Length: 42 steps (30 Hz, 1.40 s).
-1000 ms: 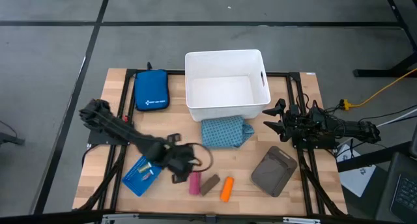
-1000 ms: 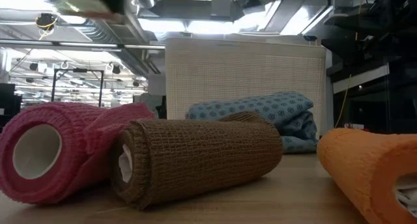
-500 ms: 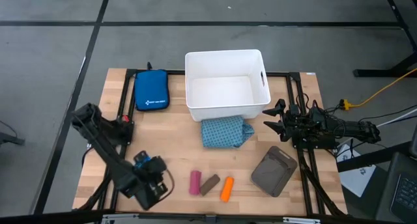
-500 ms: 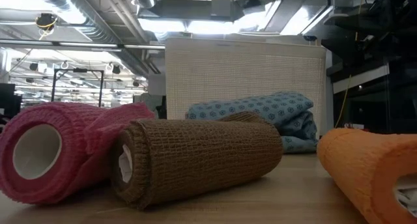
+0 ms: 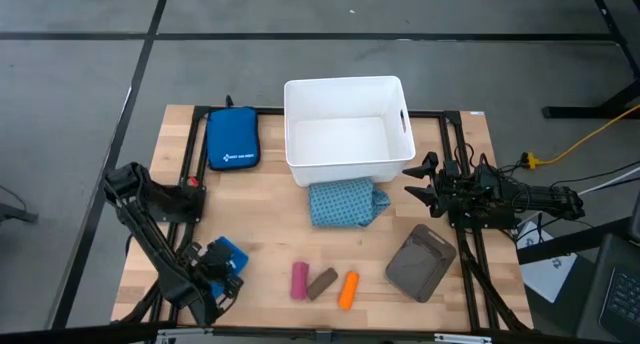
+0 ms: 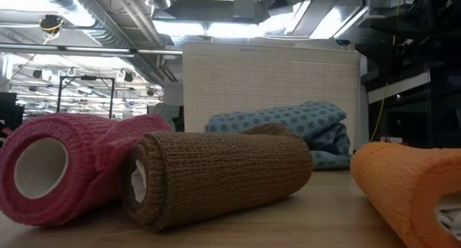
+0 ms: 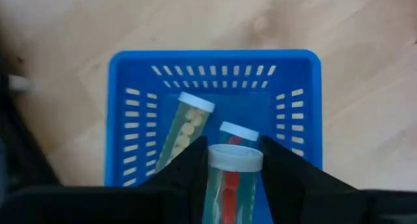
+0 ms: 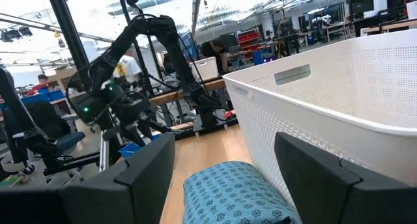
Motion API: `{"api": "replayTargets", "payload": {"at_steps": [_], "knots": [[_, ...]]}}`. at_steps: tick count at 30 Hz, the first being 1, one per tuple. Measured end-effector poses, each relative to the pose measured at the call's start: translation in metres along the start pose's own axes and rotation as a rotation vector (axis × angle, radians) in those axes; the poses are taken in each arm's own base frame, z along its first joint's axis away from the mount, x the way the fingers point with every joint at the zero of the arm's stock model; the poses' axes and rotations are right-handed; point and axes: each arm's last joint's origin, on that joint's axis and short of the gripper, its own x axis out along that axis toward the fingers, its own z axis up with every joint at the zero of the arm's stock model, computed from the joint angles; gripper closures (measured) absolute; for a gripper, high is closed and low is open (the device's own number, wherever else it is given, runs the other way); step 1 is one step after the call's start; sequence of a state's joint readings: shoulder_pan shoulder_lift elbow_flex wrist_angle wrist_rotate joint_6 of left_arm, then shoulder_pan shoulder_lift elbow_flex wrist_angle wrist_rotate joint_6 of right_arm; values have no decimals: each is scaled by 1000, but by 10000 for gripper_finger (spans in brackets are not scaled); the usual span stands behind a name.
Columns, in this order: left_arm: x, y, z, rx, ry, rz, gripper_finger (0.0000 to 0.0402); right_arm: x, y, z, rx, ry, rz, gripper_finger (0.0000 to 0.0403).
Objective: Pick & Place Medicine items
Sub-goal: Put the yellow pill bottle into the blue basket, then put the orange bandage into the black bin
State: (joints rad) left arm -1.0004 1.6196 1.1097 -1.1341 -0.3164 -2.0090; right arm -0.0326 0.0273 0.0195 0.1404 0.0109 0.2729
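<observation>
The left gripper [image 5: 212,284] is down at the front left corner of the wooden table [image 5: 270,244]. It hangs right over the small blue plastic basket [image 7: 215,81]. Its two dark fingers are squeezed on a clear little tube with a white cap and red pills inside [image 7: 232,175]. It holds the tube by its sides, so it looks like it is lowering it into the basket. Two more tubes lie in the basket: a clear tube with pale yellow pills [image 7: 186,129] and another white-capped tube [image 7: 238,131] just beside it.

Next along the front edge lie three soft bandage rolls in a row, close together: the pink wrap roll [image 5: 299,281], the brown wrap roll [image 5: 322,282] and the orange wrap roll [image 5: 348,290]. They lie on their sides, easy to grab.

Farther back sits the big white plastic bin [image 5: 348,130]. The blue dotted folded cloth pack [image 5: 345,202] rests just in front of it.

The right gripper [image 5: 420,182] waits near the bin's right side, its fingers spread apart and holding nothing.
</observation>
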Motion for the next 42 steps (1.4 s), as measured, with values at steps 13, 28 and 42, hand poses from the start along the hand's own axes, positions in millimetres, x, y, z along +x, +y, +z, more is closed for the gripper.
{"api": "replayTargets", "payload": {"at_steps": [13, 28, 42], "knots": [[12, 6, -2, 10, 4, 18, 218, 0, 0, 0, -1, 0, 0, 136], [-5, -15, 26, 144, -188, -58, 178, 0, 0, 0, -3, 0, 0, 136], [-24, -74, 96, 501, -336, -274, 178, 0, 0, 0, -2, 0, -1, 136]]}}
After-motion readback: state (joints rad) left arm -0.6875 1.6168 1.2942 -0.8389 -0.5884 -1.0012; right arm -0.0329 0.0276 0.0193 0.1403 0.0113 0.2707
